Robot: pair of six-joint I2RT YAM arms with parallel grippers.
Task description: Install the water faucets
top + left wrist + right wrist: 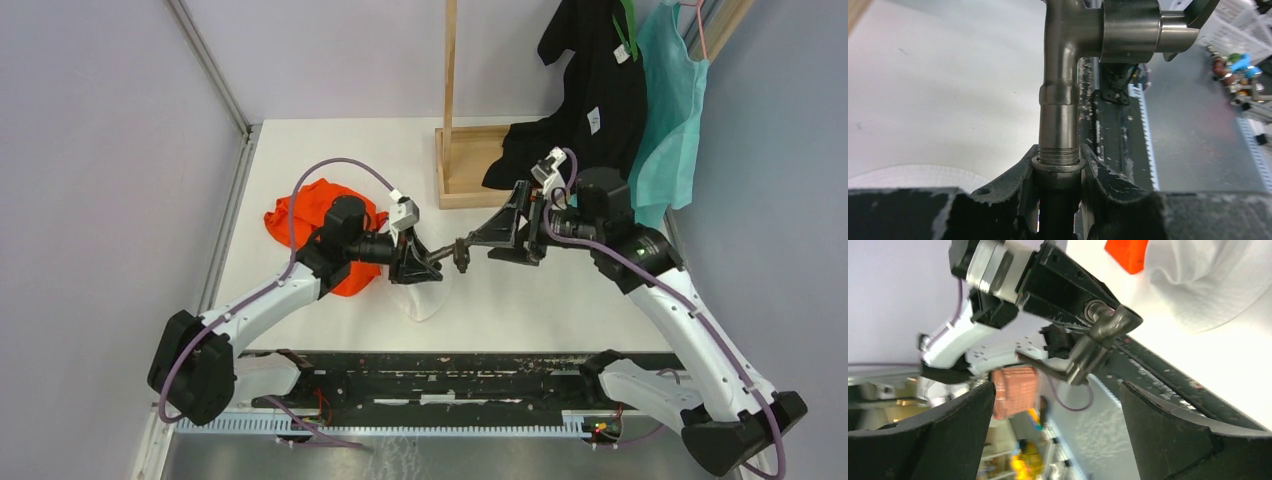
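Observation:
A dull grey metal water faucet (1060,100) stands straight up out of my left gripper (1058,170), whose fingers are shut on the collar below its thread. Its bent top carries a wider cylinder (1128,30). In the top view the water faucet (460,252) hangs above the table middle, held by the left gripper (436,267) from the left. My right gripper (476,243) is just to its right, open. In the right wrist view the water faucet (1093,345) lies beyond the right gripper (1058,405), and nothing is between the wide-spread fingers (938,435).
An orange cloth (300,215) lies under the left arm, with a white translucent sheet (422,298) below the grippers. A wooden stand (465,165) is behind, with a black garment (590,90) and a teal one (665,100) hanging at the back right. A black rail (440,375) runs along the near edge.

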